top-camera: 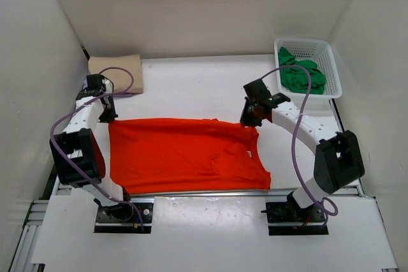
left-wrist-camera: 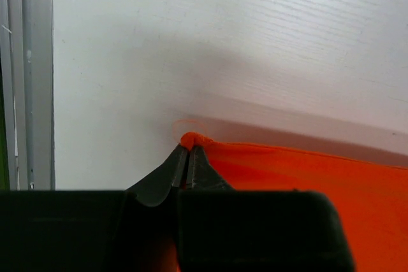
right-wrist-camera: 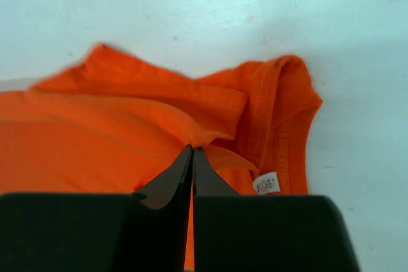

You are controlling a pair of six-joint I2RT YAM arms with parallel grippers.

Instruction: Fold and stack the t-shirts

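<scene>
Nearest the arm bases, the orange-red t-shirt (top-camera: 185,154) lies spread flat on the white worktop (top-camera: 191,87). It stretches from left to right between the two arms, its near edge close to the worktop's near edge and its collar (right-wrist-camera: 280,113) at the right end. At the shirt's far left corner, the left gripper (left-wrist-camera: 187,152) is clenched on the cloth. The left wrist view shows its dark fingertips pressed together with the tip of the orange corner pinched between them and bare worktop beyond. At the far right, next to the neck opening, the right gripper (right-wrist-camera: 192,154) is likewise clamped on the same shirt. Its fingertips meet on a small raised fold of orange fabric, with the ribbed collar just to the right and a small white label (right-wrist-camera: 266,184) showing inside the neck. The cloth is wrinkled around this grasp. Farther back, in the far left corner of the worktop, a beige t-shirt (top-camera: 116,70) lies folded into a compact rectangle, well apart from the orange one. In the far right corner stands a white mesh basket (top-camera: 331,62), and a green t-shirt (top-camera: 301,74) lies crumpled inside it.
</scene>
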